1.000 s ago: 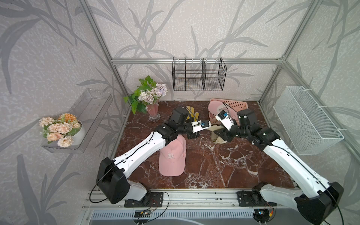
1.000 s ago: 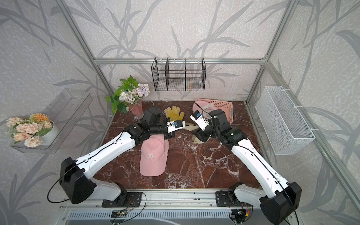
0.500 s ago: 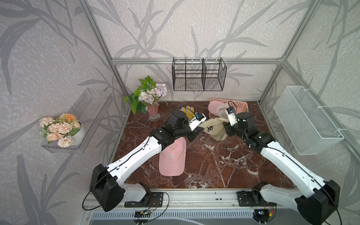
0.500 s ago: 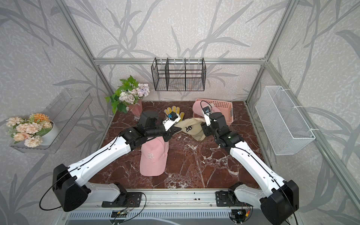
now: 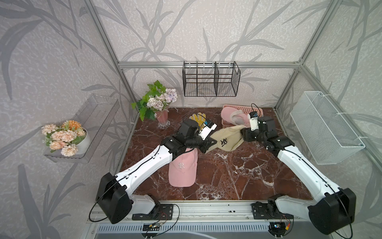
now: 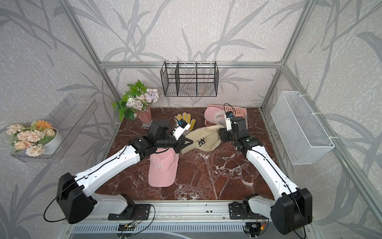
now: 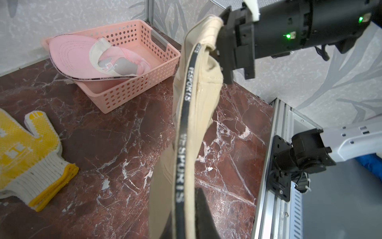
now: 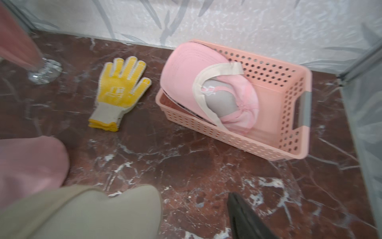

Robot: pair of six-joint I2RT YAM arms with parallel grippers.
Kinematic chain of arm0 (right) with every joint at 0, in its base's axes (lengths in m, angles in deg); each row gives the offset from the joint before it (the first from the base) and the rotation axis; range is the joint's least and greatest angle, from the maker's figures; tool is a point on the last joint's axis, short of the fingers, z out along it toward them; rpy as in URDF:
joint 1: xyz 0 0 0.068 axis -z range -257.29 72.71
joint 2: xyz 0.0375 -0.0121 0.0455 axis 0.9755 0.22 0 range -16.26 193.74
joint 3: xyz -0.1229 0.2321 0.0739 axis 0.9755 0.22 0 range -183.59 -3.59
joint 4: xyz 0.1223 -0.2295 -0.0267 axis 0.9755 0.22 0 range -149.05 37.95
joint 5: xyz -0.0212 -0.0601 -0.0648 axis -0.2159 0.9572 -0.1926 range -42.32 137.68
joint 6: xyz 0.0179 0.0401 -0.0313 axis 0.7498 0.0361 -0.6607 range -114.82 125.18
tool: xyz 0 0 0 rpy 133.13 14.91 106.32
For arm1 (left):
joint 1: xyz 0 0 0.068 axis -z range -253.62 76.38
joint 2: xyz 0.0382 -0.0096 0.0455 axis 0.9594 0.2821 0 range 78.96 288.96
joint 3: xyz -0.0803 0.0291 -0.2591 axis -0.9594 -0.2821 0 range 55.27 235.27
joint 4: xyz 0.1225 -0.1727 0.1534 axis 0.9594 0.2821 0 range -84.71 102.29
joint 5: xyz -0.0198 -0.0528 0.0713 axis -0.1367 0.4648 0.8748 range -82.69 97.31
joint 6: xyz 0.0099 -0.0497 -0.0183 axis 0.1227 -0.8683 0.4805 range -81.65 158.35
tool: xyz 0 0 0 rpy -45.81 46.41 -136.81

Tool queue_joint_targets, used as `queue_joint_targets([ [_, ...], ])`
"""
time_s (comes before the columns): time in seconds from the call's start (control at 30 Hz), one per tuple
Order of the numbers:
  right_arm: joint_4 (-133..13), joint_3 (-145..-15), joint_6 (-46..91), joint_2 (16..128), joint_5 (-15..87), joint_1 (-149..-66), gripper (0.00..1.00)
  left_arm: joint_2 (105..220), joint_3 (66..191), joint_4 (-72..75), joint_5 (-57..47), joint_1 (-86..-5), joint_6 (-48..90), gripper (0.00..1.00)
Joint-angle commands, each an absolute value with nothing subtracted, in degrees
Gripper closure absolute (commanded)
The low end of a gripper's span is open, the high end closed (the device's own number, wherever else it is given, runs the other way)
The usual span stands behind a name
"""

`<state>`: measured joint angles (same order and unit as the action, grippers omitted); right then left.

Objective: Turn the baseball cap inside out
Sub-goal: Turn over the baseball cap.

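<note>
Marble table (image 5: 227, 175) — pink cap (image 5: 182, 171), glove (image 5: 196, 119), basket (image 5: 257, 109)

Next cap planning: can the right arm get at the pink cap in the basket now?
Probably yes: the pink cap lies uncovered in the basket beside the right gripper, though the beige cap hangs on it.

Top views look down over the whole table (image 5: 227, 175); close wrist views share the pink basket (image 7: 132, 91).

Bright, even, diffuse light from above; shadows soft, faint. Mild sheen on marble bench (image 5: 227, 175). Top views sharp, wide-angle bowing at edges. Right wrist view motion-blurred; left wrist view crisp.
</note>
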<state>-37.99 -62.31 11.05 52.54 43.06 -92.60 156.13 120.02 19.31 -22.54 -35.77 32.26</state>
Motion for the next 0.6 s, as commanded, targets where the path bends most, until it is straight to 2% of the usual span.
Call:
queue_joint_targets([
  [0.0, -42.4, -60.7, 14.7, 47.7, 26.3, -90.4, 0.30, 156.6, 119.4, 15.5, -20.4, -36.5, 24.7, 1.00],
  [0.1, -46.0, -58.8, 17.2, 45.4, 17.5, -87.5, 0.28, 157.2, 119.5, 15.0, -18.8, -36.8, 21.3, 1.00],
  [0.33, -53.8, -54.1, 21.0, 40.3, 14.9, -85.1, 0.26, 158.3, 118.6, 14.1, -18.3, -38.5, 16.6, 1.00],
  [0.43, -57.6, -52.5, 23.4, 39.3, 9.3, -83.7, 0.26, 158.6, 118.5, 13.9, -20.6, -38.7, 16.5, 1.00],
  [0.57, -55.6, -53.2, 22.4, 39.5, 2.8, -83.6, 0.26, 158.3, 118.2, 13.6, -19.7, -38.9, 14.0, 1.00],
])
